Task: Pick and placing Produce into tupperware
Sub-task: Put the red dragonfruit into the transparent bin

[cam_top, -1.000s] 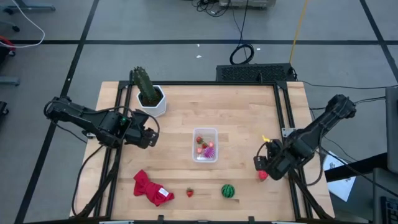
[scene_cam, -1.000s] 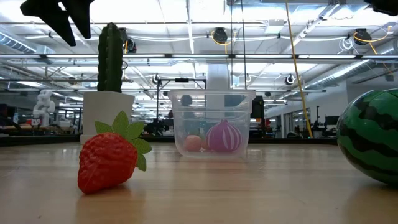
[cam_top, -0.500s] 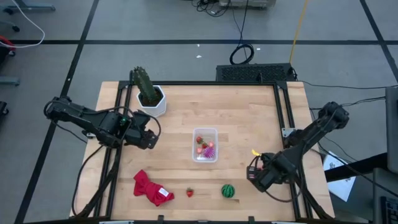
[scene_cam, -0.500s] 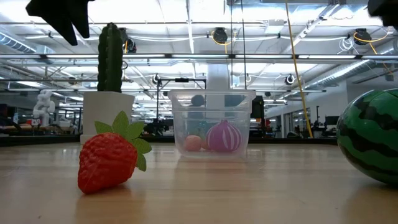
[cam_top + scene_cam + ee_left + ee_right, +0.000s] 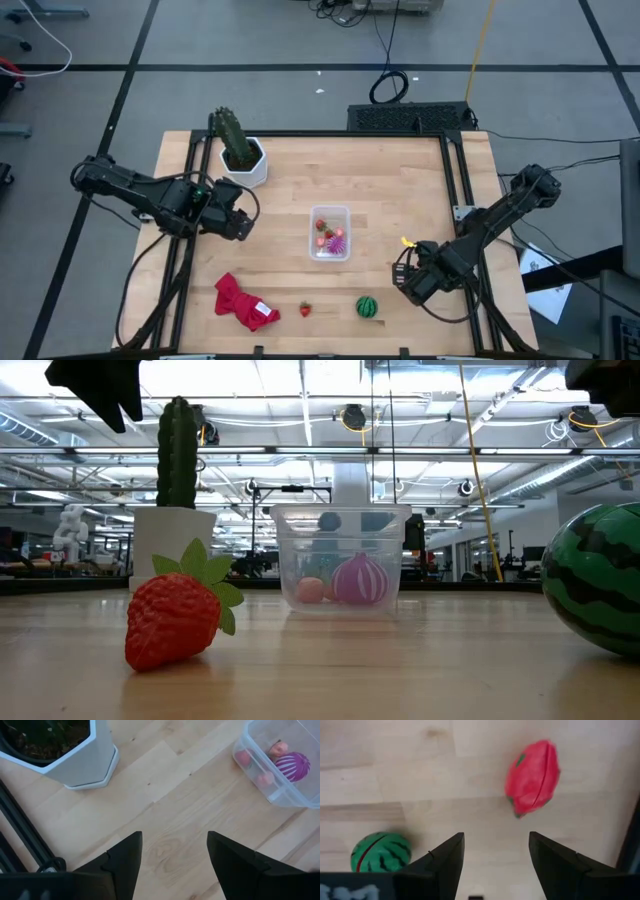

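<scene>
The clear tupperware (image 5: 330, 233) sat near the middle of the wooden table (image 5: 400, 180), holding a purple striped onion (image 5: 338, 240) and a few small red and pink pieces (image 5: 322, 226). In front of the tupperware, toward the table's near edge, lay a toy strawberry (image 5: 305, 309), and just to the right of the strawberry a watermelon ball (image 5: 368, 306). A crumpled red cloth (image 5: 242, 302) lay to the left of the strawberry. A cactus in a white hexagonal pot (image 5: 243, 158) stood behind and to the left of the tupperware.

The right gripper (image 5: 408, 283) hung to the right of the watermelon ball, its 2 fingers spread with nothing between them. In the right wrist view a red toy piece (image 5: 532, 776) with a green tip showed beyond the fingers, apart from them, with the watermelon ball off to one side.

The left gripper (image 5: 240, 222) waited to the left of the tupperware, in front of the pot, its fingers parted and empty.
</scene>
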